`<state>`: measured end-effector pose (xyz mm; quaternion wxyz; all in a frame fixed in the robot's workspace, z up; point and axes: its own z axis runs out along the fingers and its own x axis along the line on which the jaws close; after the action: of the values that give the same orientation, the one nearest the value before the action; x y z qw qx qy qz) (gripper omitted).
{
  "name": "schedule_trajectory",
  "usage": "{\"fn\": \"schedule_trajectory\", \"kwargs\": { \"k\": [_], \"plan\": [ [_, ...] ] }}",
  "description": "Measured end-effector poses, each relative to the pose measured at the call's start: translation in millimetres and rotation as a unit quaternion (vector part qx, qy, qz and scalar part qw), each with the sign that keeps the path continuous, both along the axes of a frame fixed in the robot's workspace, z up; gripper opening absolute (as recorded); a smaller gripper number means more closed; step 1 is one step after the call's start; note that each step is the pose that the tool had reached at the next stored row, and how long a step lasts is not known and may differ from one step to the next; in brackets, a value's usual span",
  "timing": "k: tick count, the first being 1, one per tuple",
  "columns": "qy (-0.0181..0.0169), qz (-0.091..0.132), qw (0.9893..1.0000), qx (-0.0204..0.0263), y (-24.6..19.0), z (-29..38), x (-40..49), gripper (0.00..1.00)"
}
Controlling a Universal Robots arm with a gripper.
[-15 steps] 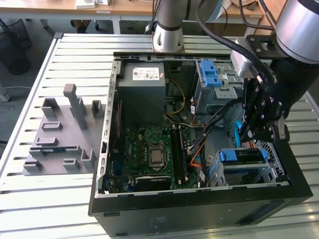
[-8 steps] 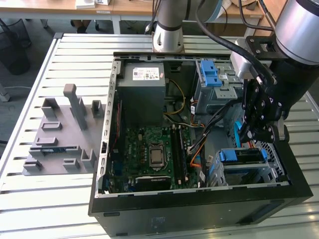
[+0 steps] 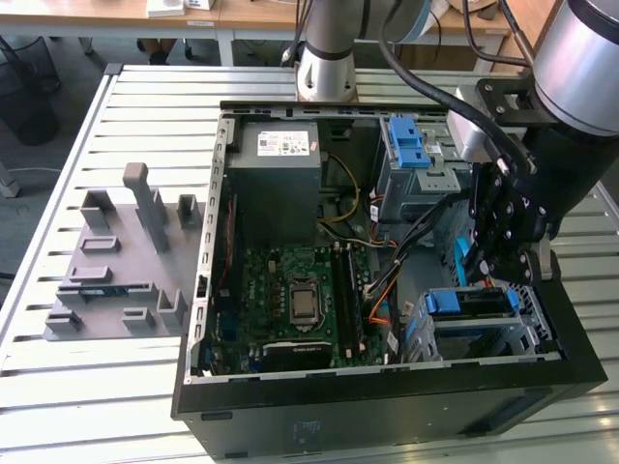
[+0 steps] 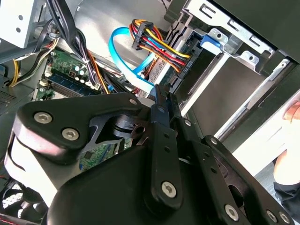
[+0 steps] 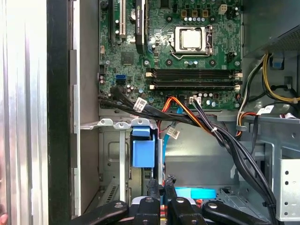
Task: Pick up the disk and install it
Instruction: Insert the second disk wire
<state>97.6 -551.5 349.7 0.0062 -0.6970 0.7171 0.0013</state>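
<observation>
A slatted metal tabletop [image 3: 116, 387] carried an open computer case [image 3: 387, 387], lying on its side with the motherboard [image 3: 290, 290] facing up. The arm [image 3: 580, 68] reached into the case along its edge on the exterior view's right.

At the case's near corner on that side stood a metal drive cage [image 3: 527, 324]. The disk [image 3: 469, 303] appeared to sit in this cage, with the blue carrier frame showing along its upper edge. Its long axis ran roughly along the near wall of the case. Whether it was fully seated could not be told.

The claw [image 3: 488, 278] hung just above the disk and pointed down at the carrier's blue edge. It was the only claw on the rig, so the disk lay directly below it, a short drop away. In both wrist views the fingertips [image 4: 161, 101] looked pressed together with nothing between them.

A bundle of coloured cables [image 4: 157, 42] and a flat blue cable [image 4: 124, 61] ran just beyond the fingertips towards the cage, close enough to be in the way.
</observation>
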Motion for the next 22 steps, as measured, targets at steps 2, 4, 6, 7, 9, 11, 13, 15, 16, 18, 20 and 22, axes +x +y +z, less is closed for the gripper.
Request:
{"fn": "schedule_trajectory", "kwargs": {
  "k": [2,4,6,7,9,11,13,15,16,18,20,22],
  "plan": [
    [0.0000,0.000,1.0000,0.0000,0.0,-1.3,0.9,0.16],
    [0.0000,0.000,1.0000,-0.0001,-0.2,-1.9,1.2,0.16],
    [0.0000,0.000,1.0000,-0.0001,-0.1,-2.1,1.2,0.16],
    [0.0000,0.000,1.0000,0.0000,-0.1,-2.2,1.2,0.16],
    [0.0000,0.000,1.0000,0.0002,-1.2,-2.8,1.3,0.16],
    [0.0000,0.000,1.0000,0.0003,-3.6,-3.8,1.3,0.16],
    [0.0000,0.000,1.0000,0.0014,-6.0,-5.2,1.3,0.16],
    [0.0000,0.000,1.0000,0.0031,-7.5,-6.4,1.3,0.16],
    [0.0000,0.000,1.0000,0.0068,-7.9,-7.0,1.4,0.16],
    [0.0000,0.000,0.9998,0.0203,-8.5,-7.8,1.5,0.16],
    [0.0000,0.000,0.9997,0.0262,-9.2,-8.3,1.5,0.16],
    [0.0000,0.000,0.9997,0.0262,-9.8,-8.6,1.5,0.16]
  ]
}}
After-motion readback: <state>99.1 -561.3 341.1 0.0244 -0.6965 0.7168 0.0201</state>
